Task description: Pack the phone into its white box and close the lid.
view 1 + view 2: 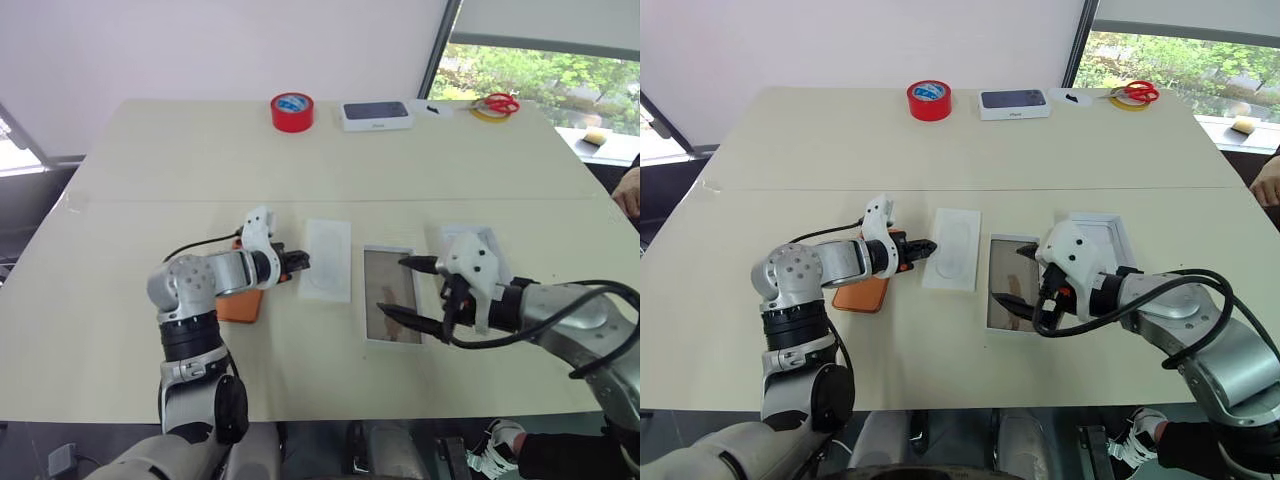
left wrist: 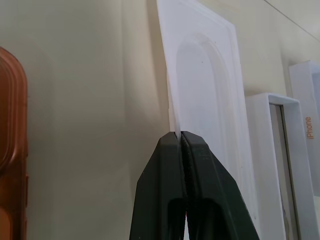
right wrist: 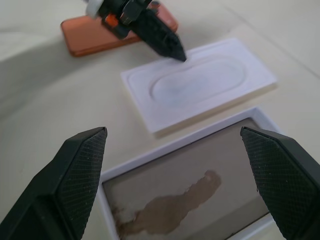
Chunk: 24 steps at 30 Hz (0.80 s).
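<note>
Mid-tabletop, the left gripper [image 1: 300,263] pinches the insert's [image 1: 328,260] thin edge, the right gripper [image 1: 412,292] gapes over the box [image 1: 391,296], and the phone [image 1: 240,305], probably stiff and slick, wants gripping by its long edges.

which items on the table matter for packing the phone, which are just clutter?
Job:
phone
white box
lid
flat insert, pinched at its edge by the shut left tool
right tool, open over the box

Clutter:
red tape roll
blue-topped box
red scissors
</note>
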{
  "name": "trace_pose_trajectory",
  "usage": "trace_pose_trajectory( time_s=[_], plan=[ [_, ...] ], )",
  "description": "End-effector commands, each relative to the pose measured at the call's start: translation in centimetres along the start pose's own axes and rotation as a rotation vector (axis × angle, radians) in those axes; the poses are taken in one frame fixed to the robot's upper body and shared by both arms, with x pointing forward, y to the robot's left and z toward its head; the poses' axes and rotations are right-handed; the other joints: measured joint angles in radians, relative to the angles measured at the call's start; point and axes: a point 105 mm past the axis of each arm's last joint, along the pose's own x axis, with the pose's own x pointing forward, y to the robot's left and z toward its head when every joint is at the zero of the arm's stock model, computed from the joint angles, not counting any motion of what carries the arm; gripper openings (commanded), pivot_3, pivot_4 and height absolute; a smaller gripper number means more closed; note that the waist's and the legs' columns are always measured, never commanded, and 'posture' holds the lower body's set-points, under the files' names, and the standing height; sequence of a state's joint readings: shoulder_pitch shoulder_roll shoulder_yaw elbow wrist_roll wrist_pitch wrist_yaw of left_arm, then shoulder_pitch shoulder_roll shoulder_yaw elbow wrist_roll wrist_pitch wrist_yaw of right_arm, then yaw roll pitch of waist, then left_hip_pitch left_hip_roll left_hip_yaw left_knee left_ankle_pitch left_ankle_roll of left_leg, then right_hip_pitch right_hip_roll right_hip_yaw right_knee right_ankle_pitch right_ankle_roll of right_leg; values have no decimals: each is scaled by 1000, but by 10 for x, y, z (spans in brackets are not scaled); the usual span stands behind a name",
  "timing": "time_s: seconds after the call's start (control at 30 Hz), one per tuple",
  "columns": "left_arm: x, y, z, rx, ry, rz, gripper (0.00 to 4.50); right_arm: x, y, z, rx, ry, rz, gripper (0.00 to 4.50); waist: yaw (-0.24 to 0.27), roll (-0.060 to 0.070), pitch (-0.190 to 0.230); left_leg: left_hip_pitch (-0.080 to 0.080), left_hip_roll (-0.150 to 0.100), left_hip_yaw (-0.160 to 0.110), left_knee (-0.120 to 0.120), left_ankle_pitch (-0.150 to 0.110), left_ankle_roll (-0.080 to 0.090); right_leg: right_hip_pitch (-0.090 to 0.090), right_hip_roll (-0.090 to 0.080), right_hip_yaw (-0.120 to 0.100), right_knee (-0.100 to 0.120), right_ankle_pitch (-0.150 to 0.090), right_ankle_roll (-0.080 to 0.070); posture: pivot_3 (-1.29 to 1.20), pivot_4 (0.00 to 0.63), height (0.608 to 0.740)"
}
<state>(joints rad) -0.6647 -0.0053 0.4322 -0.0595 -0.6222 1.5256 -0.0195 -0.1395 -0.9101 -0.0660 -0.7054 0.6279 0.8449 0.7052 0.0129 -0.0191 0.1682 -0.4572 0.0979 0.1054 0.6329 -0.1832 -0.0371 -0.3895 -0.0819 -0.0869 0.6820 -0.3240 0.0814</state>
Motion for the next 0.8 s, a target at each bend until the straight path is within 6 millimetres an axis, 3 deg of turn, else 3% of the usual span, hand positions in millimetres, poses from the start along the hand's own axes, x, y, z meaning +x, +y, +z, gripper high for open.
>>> trace_pose_trajectory(
  time_s=[0.03,0.27,0.47,0.6,0.77,0.8],
  plan=[
    [-10,-4,14,-44,-68,-51,53,-1,11,-3,-47,49,50,4500,0,0,0,0,0,0,0,0,0,0,0,0,0,0,0,0,150,730],
    [-30,-9,37,-100,-177,-143,53,2,27,-36,-64,197,126,4500,0,-1,1,0,0,0,0,0,0,0,0,0,0,0,0,0,150,730],
    [-38,-9,43,-116,-211,-153,53,10,36,-50,-74,237,169,4500,0,-2,1,0,0,0,0,0,0,0,0,0,0,0,0,0,150,730],
    [-39,-9,43,-114,-213,-149,0,16,31,-56,-101,264,155,2770,0,-2,1,0,0,0,0,0,0,0,0,0,0,0,0,0,150,730],
    [-44,-7,45,-122,-243,-142,0,21,31,-58,-132,281,172,92,0,-2,1,0,0,0,0,0,0,0,0,0,0,0,0,0,150,730],
    [-45,-6,47,-127,-254,-143,0,22,31,-58,-140,276,178,92,0,-2,1,0,0,0,0,0,0,0,0,0,0,0,0,0,150,730]
  ],
)
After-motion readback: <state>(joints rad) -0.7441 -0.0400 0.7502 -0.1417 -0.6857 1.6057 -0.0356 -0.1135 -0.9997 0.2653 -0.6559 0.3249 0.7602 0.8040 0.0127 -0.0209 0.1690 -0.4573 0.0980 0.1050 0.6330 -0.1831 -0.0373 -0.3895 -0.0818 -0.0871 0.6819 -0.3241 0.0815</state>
